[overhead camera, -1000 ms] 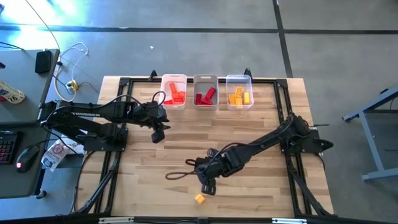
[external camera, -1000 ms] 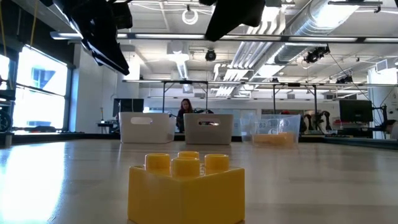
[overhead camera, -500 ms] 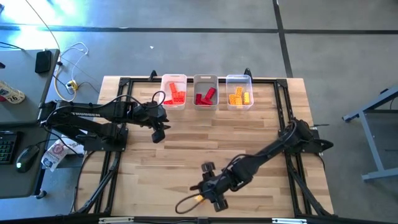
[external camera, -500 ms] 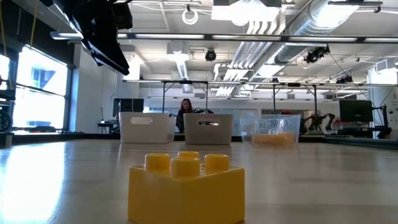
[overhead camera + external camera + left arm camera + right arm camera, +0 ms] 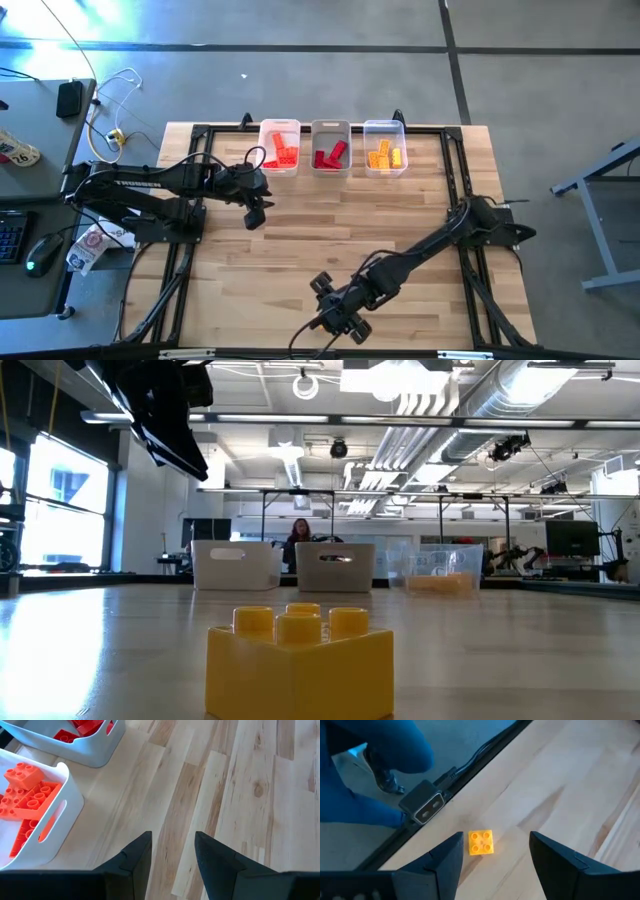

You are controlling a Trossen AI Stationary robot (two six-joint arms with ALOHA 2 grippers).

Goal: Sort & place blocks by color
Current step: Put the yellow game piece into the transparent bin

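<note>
Right gripper [image 5: 492, 852] hovers over the near edge of the light wooden desk [image 5: 400, 220], jaws part open and empty. One small orange-yellow studded plastic brick [image 5: 481, 842] lies loose on the desk, framed between the jaws in the right wrist view, studs up, close to the desk's near edge and to a small dark camera box [image 5: 426, 807] mounted there. In the high view the arm hides this brick. The low view shows it squarely on the surface [image 5: 298, 665].

Left gripper [image 5: 172, 851] waits near the far-left white plastic bin [image 5: 70, 795] of orange-red bricks [image 5: 22, 800], jaws parted, nothing held.

Sorting looks almost finished: the three bins at the far edge hold orange-red, red [image 5: 330, 156] and orange-yellow bricks [image 5: 384, 156].

Step in hand, by my reading: pick the last brick. The brick sits slightly askew, so square the wrist to its flat sides first. Then descend straight, straddle it evenly, and close on the sides below the studs. Mind the edge and the camera box on approach.
</note>
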